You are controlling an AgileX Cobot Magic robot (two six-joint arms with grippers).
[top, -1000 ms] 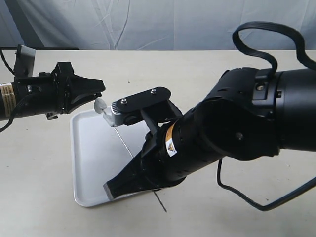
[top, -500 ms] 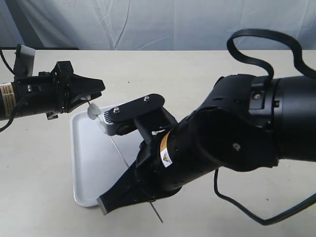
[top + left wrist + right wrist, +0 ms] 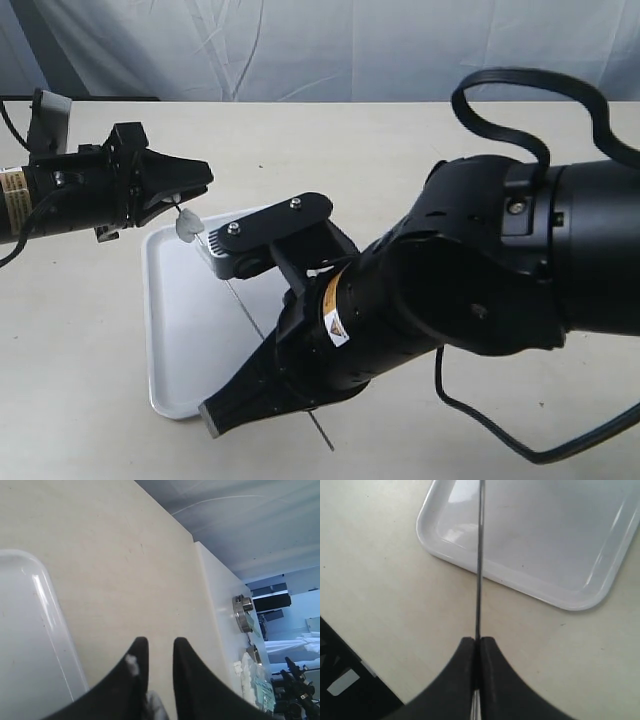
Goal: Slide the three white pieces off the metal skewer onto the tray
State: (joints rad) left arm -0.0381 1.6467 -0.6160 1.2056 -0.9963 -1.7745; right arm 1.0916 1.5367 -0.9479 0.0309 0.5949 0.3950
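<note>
Metal skewer [image 3: 479, 555] in right gripper [image 3: 477, 641], over tray [image 3: 545, 597]

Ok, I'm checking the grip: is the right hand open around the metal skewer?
No, the right hand is clamped shut on the metal skewer in the right wrist view.

One white piece [image 3: 186, 228], a small soft lump, sits on the skewer's [image 3: 243, 305] upper end, just below the left claw's [image 3: 161, 642] tips. The skewer, a thin straight metal rod, is tilted and clamped in the right claw [image 3: 478, 641]. It crosses the rim of the glossy white tray [image 3: 180, 340], which lies flat below.
</note>
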